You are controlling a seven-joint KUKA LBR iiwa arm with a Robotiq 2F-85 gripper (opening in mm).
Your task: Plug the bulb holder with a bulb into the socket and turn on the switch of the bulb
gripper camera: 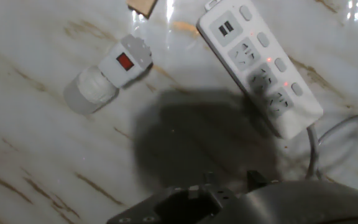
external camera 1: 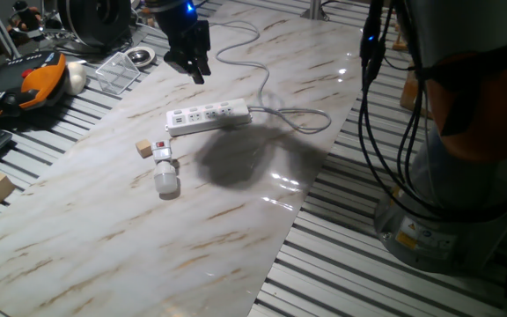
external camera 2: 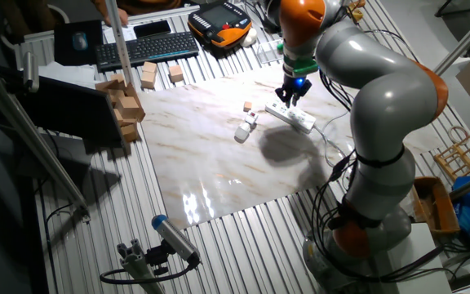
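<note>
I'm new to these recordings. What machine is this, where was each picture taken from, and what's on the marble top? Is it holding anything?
It is a single grey and orange robot arm with a two-finger claw. Two pictures come from fixed cameras on different sides of the table; the third comes from a camera on the hand, looking down.

On the marble tabletop lie a white power strip with its cord, a white bulb holder with a red switch, lying on its side with its frosted bulb attached, and a small wooden cube beside it.

The claw hangs above the strip and holds nothing; its fingers are partly open. The holder is not plugged in.
</note>
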